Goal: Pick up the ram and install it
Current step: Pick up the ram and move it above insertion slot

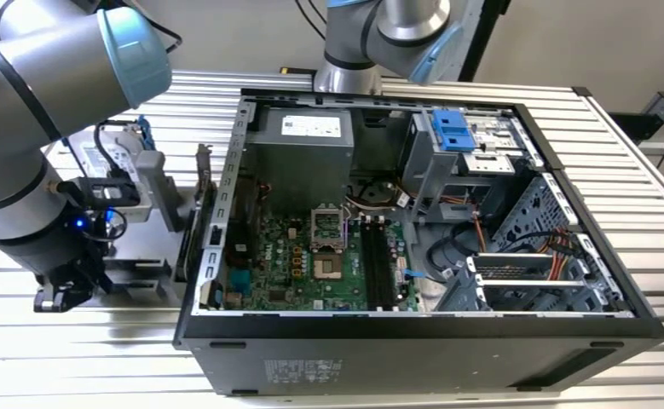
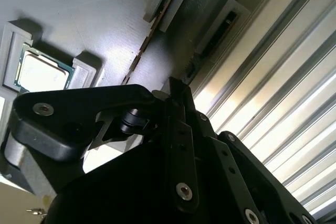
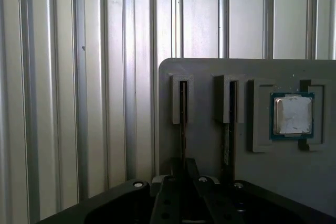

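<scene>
The ram [image 3: 182, 124] stands on edge in a grey tray [image 3: 205, 69] on the ribbed metal worktop [image 3: 79, 103], beside the open computer case [image 1: 423, 349]. The pincer [image 3: 186, 169] hangs at the ram's end; it is closed.

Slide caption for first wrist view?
Gripper at the grey holder, two ram sticks slotted beside the processor chip.

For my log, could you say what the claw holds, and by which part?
It cannot be told: the claw is at one end of a ram standing in the gray tray.
</scene>
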### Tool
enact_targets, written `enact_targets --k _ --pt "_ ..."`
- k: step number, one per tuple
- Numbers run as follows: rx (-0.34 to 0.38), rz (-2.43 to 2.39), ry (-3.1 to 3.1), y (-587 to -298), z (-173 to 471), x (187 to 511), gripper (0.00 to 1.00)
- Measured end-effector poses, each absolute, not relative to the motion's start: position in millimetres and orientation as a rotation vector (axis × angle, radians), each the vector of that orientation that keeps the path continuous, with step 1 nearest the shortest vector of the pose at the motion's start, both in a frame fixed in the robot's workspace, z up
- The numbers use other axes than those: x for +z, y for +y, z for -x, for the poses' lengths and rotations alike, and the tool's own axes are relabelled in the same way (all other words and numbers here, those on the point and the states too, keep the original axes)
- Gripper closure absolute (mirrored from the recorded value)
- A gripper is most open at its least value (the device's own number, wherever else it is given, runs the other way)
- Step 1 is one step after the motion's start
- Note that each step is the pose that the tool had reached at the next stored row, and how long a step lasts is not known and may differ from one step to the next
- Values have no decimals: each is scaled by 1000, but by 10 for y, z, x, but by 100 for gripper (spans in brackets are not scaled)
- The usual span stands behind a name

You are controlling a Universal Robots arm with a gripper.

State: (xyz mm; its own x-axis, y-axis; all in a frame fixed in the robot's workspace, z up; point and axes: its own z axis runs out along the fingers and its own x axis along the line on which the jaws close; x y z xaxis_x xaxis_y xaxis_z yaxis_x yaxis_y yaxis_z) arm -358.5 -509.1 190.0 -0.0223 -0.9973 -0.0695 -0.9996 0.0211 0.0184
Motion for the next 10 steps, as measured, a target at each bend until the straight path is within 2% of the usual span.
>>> enact_targets --k 10 --pt "96 2170 2218 -5091 3586 2093 100"
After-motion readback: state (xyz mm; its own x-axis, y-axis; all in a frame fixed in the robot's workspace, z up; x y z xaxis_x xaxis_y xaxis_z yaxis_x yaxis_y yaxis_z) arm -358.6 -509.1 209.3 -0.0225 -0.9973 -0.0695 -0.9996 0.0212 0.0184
